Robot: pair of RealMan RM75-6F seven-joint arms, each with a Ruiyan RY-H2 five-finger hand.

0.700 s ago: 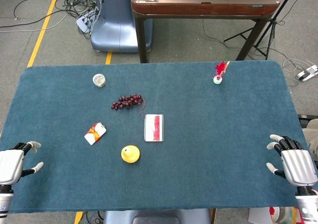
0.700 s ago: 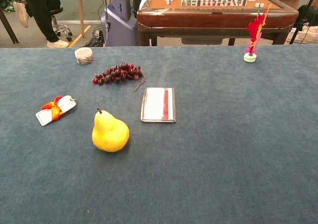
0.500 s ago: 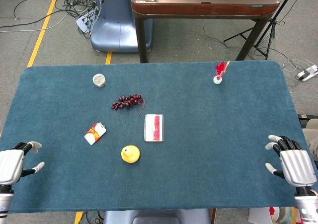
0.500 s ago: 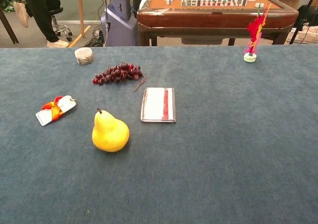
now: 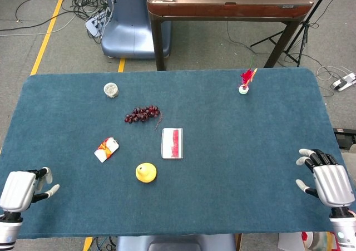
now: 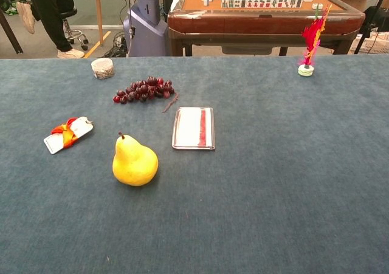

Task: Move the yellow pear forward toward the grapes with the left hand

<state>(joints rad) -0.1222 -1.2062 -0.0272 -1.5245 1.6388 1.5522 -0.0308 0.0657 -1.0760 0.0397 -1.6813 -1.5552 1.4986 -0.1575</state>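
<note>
The yellow pear (image 5: 146, 172) (image 6: 134, 162) stands upright on the blue table near its front, stem up. A bunch of dark red grapes (image 5: 143, 114) (image 6: 144, 90) lies beyond it, further from me. My left hand (image 5: 22, 190) hovers at the table's front left corner, well left of the pear, fingers apart and holding nothing. Over at the front right edge my right hand (image 5: 329, 182) is also empty with fingers spread. Neither hand shows in the chest view.
A white card with a red stripe (image 5: 172, 143) (image 6: 194, 127) lies right of the pear. A small packet with an orange ribbon (image 5: 106, 148) (image 6: 67, 133) lies to its left. A round jar (image 5: 111, 89) and a red feather shuttlecock (image 5: 245, 82) stand at the back.
My left hand has moved right and inward over the table's front left corner. The right hand has barely shifted. The pear and grapes have not moved.
</note>
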